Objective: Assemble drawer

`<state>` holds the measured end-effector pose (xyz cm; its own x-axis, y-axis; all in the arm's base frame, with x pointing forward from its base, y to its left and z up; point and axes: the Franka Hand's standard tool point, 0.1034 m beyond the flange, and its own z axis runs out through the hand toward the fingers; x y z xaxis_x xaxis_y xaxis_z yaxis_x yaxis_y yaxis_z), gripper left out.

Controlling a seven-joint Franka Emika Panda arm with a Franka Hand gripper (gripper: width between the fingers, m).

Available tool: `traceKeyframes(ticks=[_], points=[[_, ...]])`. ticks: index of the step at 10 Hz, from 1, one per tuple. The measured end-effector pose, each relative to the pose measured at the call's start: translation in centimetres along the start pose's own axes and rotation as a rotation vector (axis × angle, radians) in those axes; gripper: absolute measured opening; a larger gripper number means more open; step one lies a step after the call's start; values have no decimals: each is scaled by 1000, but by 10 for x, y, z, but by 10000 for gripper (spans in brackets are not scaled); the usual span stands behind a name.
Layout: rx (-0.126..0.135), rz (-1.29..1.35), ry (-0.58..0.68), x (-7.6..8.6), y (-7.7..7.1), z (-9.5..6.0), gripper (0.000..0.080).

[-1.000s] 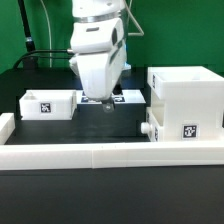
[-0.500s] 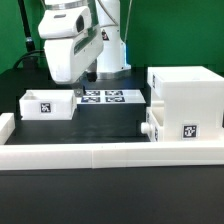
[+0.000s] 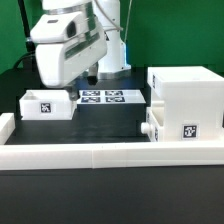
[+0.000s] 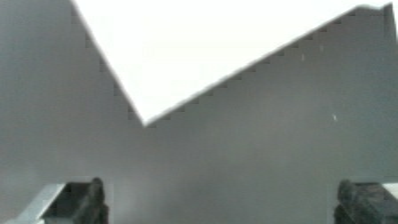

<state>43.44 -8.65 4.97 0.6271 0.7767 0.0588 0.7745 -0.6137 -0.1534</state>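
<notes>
The white drawer housing stands at the exterior view's right, with a tag on its front. A small round knob sticks out at its lower left corner. A loose white tray with a tag lies at the left. My gripper hangs just above and behind that tray and holds nothing. In the wrist view my gripper is open, with both fingertips wide apart over a blurred grey surface. A blurred white wedge lies beyond them; I cannot tell which part it is.
The marker board lies flat between the tray and the housing. A long low white border wall runs along the front. The table top is black, and the robot's base stands behind.
My gripper has moved from over the marker board to the exterior view's left, to above the loose tray. The marker board is now uncovered.
</notes>
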Motion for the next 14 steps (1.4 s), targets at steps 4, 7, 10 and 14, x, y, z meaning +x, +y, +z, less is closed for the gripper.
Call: traceKeyframes(ticks=[4, 7, 10, 14], points=[[-33, 273, 6, -12, 1, -3, 649], [-32, 452, 10, -11, 0, -3, 649], [-31, 631, 14, -11, 0, -2, 649], [-72, 881, 23, -29, -30, 30, 649]])
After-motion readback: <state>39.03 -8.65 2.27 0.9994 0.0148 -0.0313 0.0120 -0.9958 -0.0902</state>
